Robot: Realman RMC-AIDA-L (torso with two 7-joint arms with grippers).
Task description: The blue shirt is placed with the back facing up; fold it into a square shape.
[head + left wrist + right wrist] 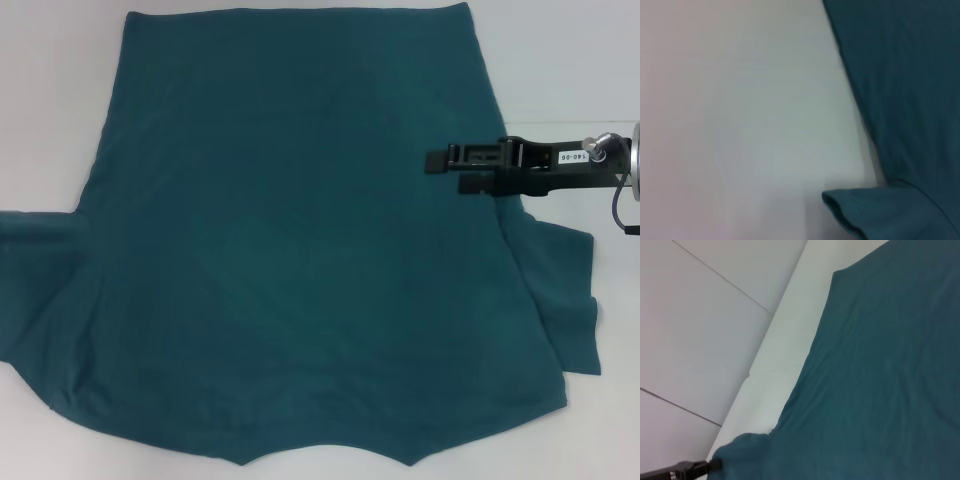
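- Table surface, white, carries the blue shirt, which lies spread flat across nearly all of the head view, plain side up with no lettering showing
- Shirt's long axis runs from the near edge of the table to the far edge: the straight hem lies at the far side, and the shoulders and curved neckline dip lie at the near side
- At the robot's left, one short sleeve sticks out sideways past the body of the shirt, reaching the edge of the head view; the left wrist view shows that sleeve's open cuff held up off the bare table
- Left gripper appears only at the bottom left of the right wrist view, closed on the cloth
- Fabric across the middle lies smooth, with only faint soft ripples
- At the robot's right, the other sleeve lies angled out towards the near right corner
- Right gripper reaches in from the right edge, level over the shirt's right side edge just above that sleeve, pointing towards the robot's left; its two dark fingers are wide open, and no cloth shows between them
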